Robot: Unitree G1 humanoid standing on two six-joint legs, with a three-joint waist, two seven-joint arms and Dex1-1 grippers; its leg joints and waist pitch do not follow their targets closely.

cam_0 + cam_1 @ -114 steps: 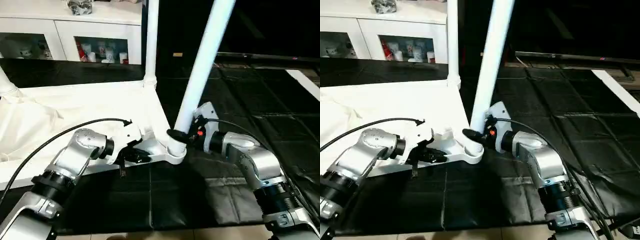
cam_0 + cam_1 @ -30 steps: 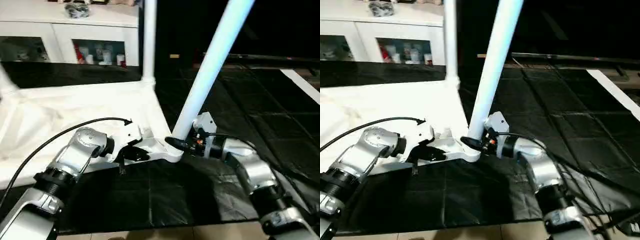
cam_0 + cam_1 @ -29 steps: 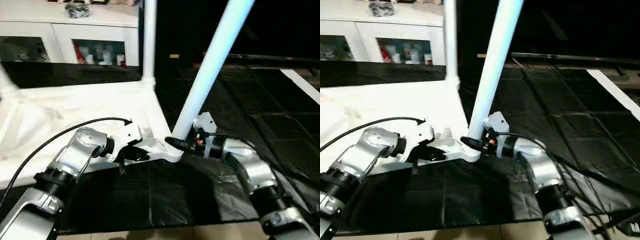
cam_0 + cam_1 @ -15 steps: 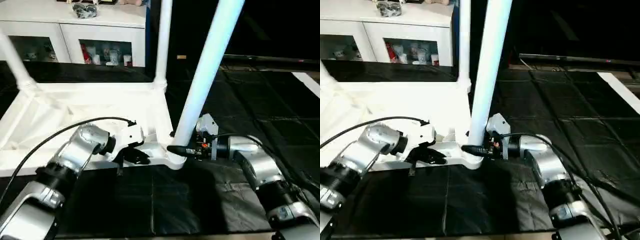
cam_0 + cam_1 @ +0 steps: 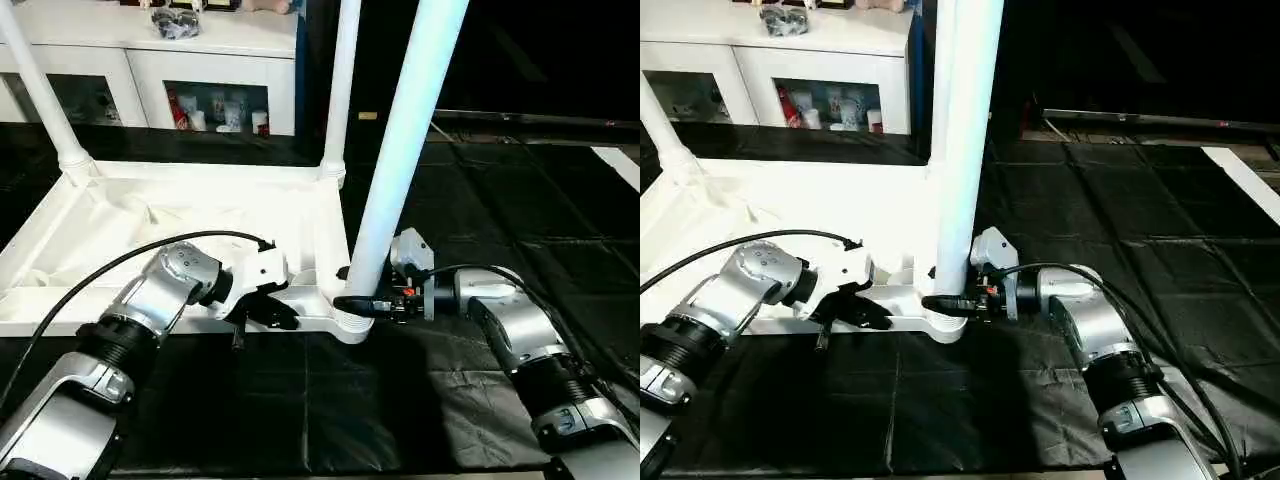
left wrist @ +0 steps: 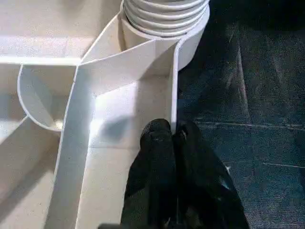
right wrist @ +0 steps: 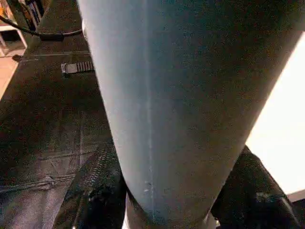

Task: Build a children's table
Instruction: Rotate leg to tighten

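The upturned white plastic rectangular tabletop (image 5: 190, 215) lies on the black mat (image 5: 480, 200), and the long white tubular leg (image 5: 400, 170) stands in its near corner socket (image 5: 350, 322). Hollow plastic like this is probably light, stiff and a little slick — best taken low on the leg, near the socket. The right gripper (image 5: 362, 303) reaches in level, its fingers clasping the leg's base. The left gripper (image 6: 172, 138) is pinched on the tabletop's thin rim — forearm angled down across the frame.

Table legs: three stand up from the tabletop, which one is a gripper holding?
The near-corner leg, clamped near its base by the right gripper. The two far legs stand free.
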